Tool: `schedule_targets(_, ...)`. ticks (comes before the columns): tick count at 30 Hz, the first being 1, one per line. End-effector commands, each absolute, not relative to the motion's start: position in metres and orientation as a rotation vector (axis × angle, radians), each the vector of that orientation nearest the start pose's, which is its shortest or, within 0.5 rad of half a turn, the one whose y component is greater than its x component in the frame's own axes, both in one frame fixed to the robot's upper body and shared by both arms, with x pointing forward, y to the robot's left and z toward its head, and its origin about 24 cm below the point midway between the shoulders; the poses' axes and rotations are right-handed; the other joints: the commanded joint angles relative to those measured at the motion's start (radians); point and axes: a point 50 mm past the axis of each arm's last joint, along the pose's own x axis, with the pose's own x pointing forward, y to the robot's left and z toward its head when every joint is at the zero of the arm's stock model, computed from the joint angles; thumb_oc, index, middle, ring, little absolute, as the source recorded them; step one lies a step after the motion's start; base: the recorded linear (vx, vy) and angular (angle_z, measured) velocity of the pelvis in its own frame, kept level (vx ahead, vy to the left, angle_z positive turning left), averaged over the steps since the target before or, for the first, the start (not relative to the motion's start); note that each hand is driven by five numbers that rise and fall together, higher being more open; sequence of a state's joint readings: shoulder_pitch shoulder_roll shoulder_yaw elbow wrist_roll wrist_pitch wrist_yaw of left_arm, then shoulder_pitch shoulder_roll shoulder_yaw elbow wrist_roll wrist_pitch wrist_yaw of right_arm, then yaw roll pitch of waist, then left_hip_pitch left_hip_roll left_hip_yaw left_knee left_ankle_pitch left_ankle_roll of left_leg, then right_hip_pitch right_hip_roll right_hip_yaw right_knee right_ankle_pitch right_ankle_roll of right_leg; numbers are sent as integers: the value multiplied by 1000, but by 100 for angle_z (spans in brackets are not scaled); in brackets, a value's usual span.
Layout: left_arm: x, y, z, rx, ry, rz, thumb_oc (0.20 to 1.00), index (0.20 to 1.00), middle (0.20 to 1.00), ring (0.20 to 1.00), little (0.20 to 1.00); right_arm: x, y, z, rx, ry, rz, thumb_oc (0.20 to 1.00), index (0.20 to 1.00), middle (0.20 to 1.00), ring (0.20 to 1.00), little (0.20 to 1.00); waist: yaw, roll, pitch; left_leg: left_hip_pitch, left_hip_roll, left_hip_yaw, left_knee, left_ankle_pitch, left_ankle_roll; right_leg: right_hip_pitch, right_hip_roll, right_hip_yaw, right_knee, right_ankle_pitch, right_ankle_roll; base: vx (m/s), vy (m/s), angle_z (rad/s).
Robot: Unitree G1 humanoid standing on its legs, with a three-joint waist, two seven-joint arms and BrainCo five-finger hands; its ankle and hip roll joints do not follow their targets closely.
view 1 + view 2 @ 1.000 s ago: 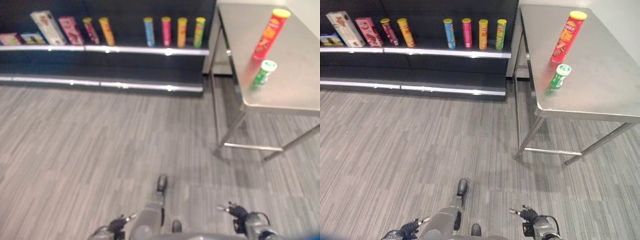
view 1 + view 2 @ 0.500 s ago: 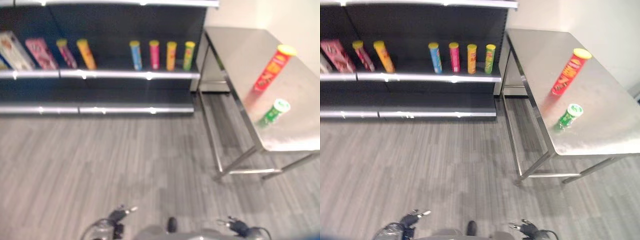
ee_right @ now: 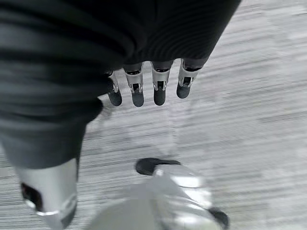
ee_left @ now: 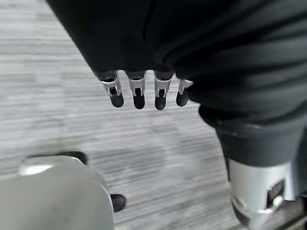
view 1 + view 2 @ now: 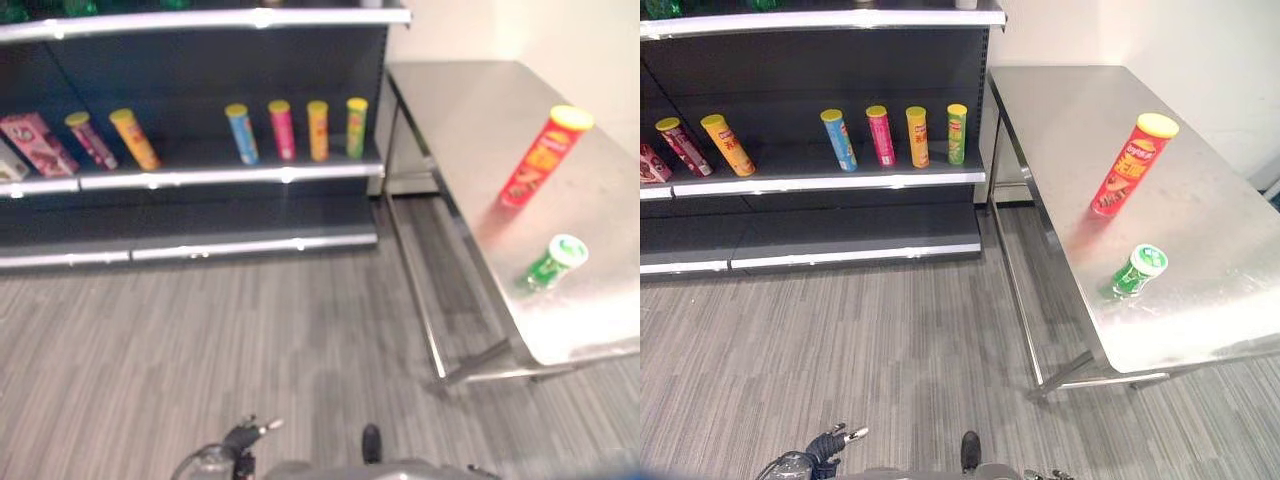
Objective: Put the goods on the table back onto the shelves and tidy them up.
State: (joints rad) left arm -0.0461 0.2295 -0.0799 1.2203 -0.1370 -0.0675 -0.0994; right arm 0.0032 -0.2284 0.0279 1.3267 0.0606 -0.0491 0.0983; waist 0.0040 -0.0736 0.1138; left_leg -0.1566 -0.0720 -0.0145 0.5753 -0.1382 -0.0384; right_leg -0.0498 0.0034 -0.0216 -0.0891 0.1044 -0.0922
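Left wrist view: the left hand [image 4: 139, 91] hangs over the grey wood-look floor [image 4: 57, 96]. Its fingers [image 4: 138, 96] are loose and straight in a row, and they hold nothing. In the right wrist view the right hand [image 3: 144, 88] hangs over the floor too, fingers relaxed and empty. From the head camera, the left hand sits low down at the bottom edge, far from the goods.

The steel table [image 5: 1070, 130] stands on the robot's right side, next to the end of the shelves. Two goods are on it. A tall red can [image 5: 1132, 164] with a yellow lid stands near the middle of the table. A short green can [image 5: 1138, 270] with a white lid stands closer to the robot, near the table's front edge. The two cans are near each other but do not touch.

The dark shelf unit [image 5: 840, 60] is ahead and to the left. On its middle shelf [image 5: 830, 181] four tall cans stand in a row at the right end: a blue can [image 5: 838, 139], a pink can [image 5: 880, 135], an orange can [image 5: 917, 136] and a green-yellow can [image 5: 956, 133]. Further left stand a yellow-orange can [image 5: 727, 144] and a dark red can [image 5: 683, 146]. They lean a little. A pink box [image 5: 36, 144] sits past them. The shelf below them [image 5: 820, 240] has nothing on it that I can make out.
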Motion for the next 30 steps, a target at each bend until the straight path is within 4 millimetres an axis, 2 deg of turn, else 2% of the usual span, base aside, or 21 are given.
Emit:
schedule_targets(1, 122, 227, -153, 85, 1083, 40, 1000, 1000, 1000, 1000, 1000, 72, -252, -161, -106, 1265, -145, 1000, 1000, 1000, 1000, 1000, 3, 18, 9, -20, 100, -31, -395, 130, 73, 16, 19, 80, 2, -31, 93, 163, 56, -32)
schedule_targets(2, 122, 227, -153, 86, 1084, 40, 1000, 1000, 1000, 1000, 1000, 72, -252, -161, -106, 1266, -145, 1000, 1000, 1000, 1000, 1000, 5, 17, 12, -13, 100, -29, -401, 132, 73, 20, 19, 83, 2, -32, 93, 180, 77, -29)
schedule_targets(4, 121, 229, -153, 82, 1086, 46, 1000, 1000, 1000, 1000, 1000, 79, -251, -160, -113, 1244, -131, 1000, 1000, 1000, 1000, 1000, 24, 18, 13, -57, 114, -51, -529, 175, 56, 37, 15, 102, 2, -23, 100, 178, 115, -20)
schedule_targets(7, 120, 235, -152, 78, 1087, 70, 1000, 1000, 1000, 1000, 1000, 88, -250, -158, -128, 1223, -103, 1000, 1000, 1000, 1000, 1000, 58, 18, 15, -95, 112, -138, -605, 190, 37, 61, 5, 153, 2, -16, 99, 195, 181, -65)
schedule_targets(9, 118, 238, -152, 68, 1095, 86, 1000, 1000, 1000, 1000, 1000, 91, -249, -158, -131, 1218, -91, 1000, 1000, 1000, 1000, 1000, 64, 28, -13, -48, 131, -181, -657, 200, 27, 54, 0, 187, 2, -7, 97, 179, 261, -101)
schedule_targets(12, 115, 239, -153, 66, 1102, 104, 1000, 1000, 1000, 1000, 1000, 88, -249, -159, -117, 1233, -106, 1000, 1000, 1000, 1000, 1000, 50, 45, -51, -5, 136, -143, -663, 180, 12, 41, -41, 182, 2, -11, 87, 122, 328, -88)
schedule_targets(16, 121, 243, -150, 84, 1078, 110, 1000, 1000, 1000, 1000, 1000, 93, -250, -157, -92, 1204, -141, 1000, 1000, 1000, 1000, 1000, 41, 52, -51, 43, 99, -100, -663, 154, 19, 19, -104, 173, 4, -15, 82, 85, 317, -65)
schedule_targets(19, 124, 245, -148, 83, 1067, 123, 1000, 1000, 1000, 1000, 1000, 92, -255, -156, -87, 1203, -173, 1000, 1000, 1000, 1000, 1000, 37, 56, -45, 56, 84, -86, -663, 150, 23, 14, -124, 170, 16, -16, 80, 32, 239, -30)
schedule_targets(21, 124, 249, -147, 85, 1065, 141, 1000, 1000, 1000, 1000, 1000, 88, -264, -154, -72, 1200, -234, 1000, 1000, 1000, 1000, 1000, 30, 60, -43, 70, 74, -75, -663, 146, 26, 1, -135, 174, 56, -19, 76, 42, 265, -31)
schedule_targets(24, 120, 261, -145, 87, 1065, 193, 1000, 1000, 1000, 1000, 1000, 72, -305, -141, -18, 1149, -464, 1000, 1000, 1000, 1000, 1000, -16, 84, -35, 96, 79, -68, -663, 144, 24, -60, -97, 183, 150, -14, 94, 27, 181, -21)
schedule_targets(25, 119, 265, -144, 85, 1068, 216, 1000, 1000, 1000, 1000, 1000, 67, -323, -134, -9, 1114, -556, 1000, 1000, 1000, 1000, 1000, -31, 86, -33, 109, 86, -58, -663, 135, 22, -72, -87, 175, 143, -14, 100, 25, 66, -12)
schedule_targets(26, 116, 268, -145, 84, 1075, 227, 1000, 1000, 1000, 1000, 1000, 57, -332, -130, 3, 1104, -620, 1000, 1000, 1000, 1000, 1000, -42, 83, -42, 120, 86, -52, -663, 124, 25, -89, -75, 159, 115, -14, 104, 72, 32, -23)
schedule_targets(27, 107, 275, -145, 103, 1109, 243, 1000, 1000, 1000, 1000, 1000, 49, -348, -122, -20, 1101, -676, 1000, 1000, 1000, 1000, 1000, -60, 77, -53, 125, 81, -48, -663, 111, 33, -123, -51, 130, 75, -19, 102, 36, -14, -28)
schedule_targets(29, 111, 275, -145, 106, 1107, 237, 1000, 1000, 1000, 1000, 1000, 48, -355, -119, 8, 1077, -744, 1000, 1000, 1000, 1000, 1000, -57, 69, -51, 121, 83, -43, -663, 118, 28, -101, -65, 119, 47, -25, 105, 5, -27, -14)
schedule_targets(30, 109, 270, -147, 88, 1107, 230, 1000, 1000, 1000, 1000, 1000, 35, -365, -113, 11, 1051, -807, 1000, 1000, 1000, 1000, 1000, -60, 61, -58, 129, 80, -44, -663, 115, 27, -91, -64, 118, 42, -22, 103, 60, -27, -11)
